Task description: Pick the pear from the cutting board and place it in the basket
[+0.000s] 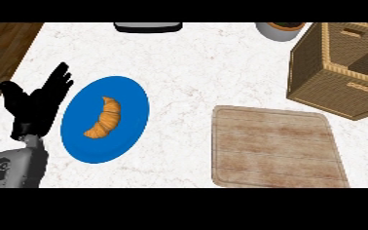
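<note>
Left hand [39, 100]: at the view's left edge, fingers straight and spread, holding nothing, just beside the blue plate [129, 126]. Right hand: not visible. The plate carries one croissant [105, 118]. Cutting board [277, 148]: lies on the bench [208, 68], nothing on it. Basket [323, 73]: at upper right, interior mostly hidden. Pear: not visible anywhere; whether it is in the basket cannot be told.
</note>
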{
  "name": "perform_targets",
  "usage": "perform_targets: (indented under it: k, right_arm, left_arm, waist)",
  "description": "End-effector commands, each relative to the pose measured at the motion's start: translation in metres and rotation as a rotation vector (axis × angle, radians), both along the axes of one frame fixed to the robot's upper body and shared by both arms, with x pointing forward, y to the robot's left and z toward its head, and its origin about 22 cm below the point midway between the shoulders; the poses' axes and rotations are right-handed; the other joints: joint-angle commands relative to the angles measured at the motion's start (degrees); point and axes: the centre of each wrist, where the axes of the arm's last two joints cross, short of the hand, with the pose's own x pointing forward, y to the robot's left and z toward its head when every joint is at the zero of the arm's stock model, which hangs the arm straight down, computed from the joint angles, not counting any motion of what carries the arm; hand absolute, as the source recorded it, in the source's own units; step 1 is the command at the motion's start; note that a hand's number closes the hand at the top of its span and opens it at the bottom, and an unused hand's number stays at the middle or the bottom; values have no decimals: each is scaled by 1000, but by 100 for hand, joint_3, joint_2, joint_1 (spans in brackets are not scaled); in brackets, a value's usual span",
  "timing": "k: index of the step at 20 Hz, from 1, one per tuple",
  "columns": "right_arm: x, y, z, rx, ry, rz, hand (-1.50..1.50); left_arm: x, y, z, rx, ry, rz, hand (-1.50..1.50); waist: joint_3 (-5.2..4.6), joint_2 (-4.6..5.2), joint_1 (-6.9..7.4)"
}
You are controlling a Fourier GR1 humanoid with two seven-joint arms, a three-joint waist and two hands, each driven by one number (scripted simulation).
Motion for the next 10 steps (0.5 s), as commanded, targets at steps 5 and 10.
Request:
perform_targets:
  k: [5,10]
  right_arm:
    - [-100,-97,4,22,83,98,-150]
    - [-157,-135,-21,31,116,144,-150]
  left_arm:
    - [-9,-3,-9,-5,8,5,0]
    - [-8,-16,-3,-15,3,-4,0]
  waist:
    - [3,-1,-34]
    - [3,1,10]
